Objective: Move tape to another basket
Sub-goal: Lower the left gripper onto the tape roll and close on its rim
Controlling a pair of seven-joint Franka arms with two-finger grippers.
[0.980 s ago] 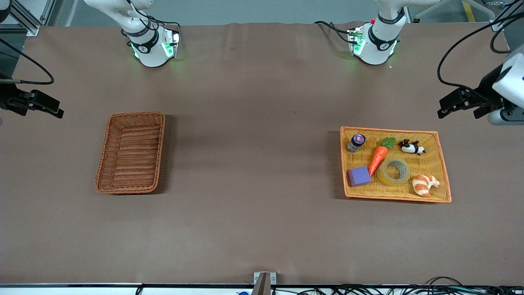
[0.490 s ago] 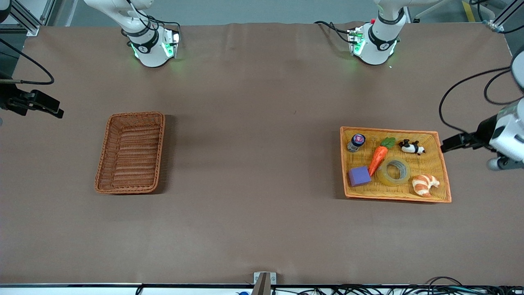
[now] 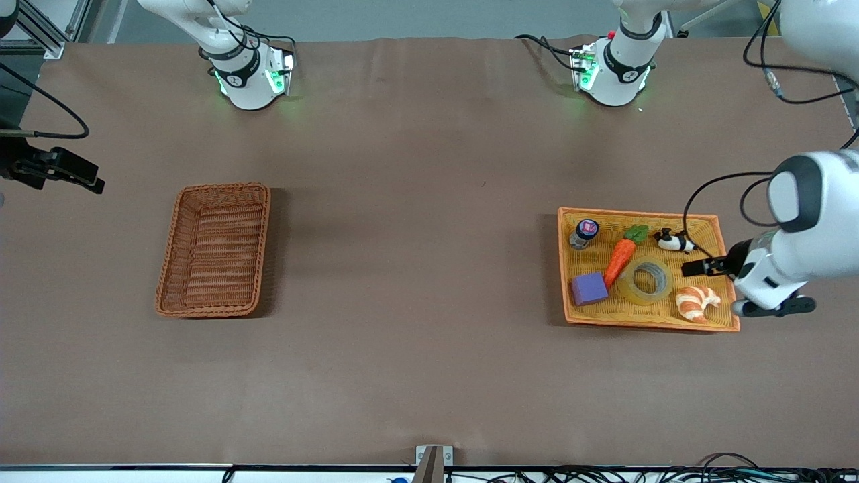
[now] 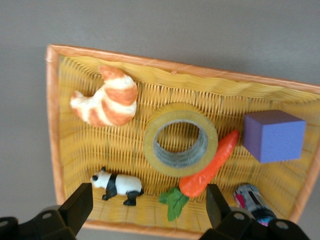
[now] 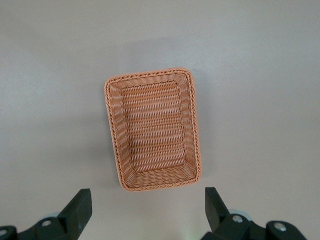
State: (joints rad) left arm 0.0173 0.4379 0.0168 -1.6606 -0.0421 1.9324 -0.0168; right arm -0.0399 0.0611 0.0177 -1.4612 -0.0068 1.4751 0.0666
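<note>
The tape lies flat in the orange-yellow tray, between a carrot and a croissant. It shows in the left wrist view too. My left gripper is open and empty, up in the air over the tray's edge at the left arm's end; in its wrist view it is over the panda's side of the tray. The reddish-brown basket stands empty toward the right arm's end. My right gripper waits open and empty, high beside the basket; its wrist view shows it too.
The tray also holds a toy carrot, a croissant, a panda figure, a purple cube and a small jar. The carrot touches the tape. Brown table lies between basket and tray.
My left arm has swung in from the table's end and its gripper is now over the tray's edge near the tape. The right arm has not moved.
</note>
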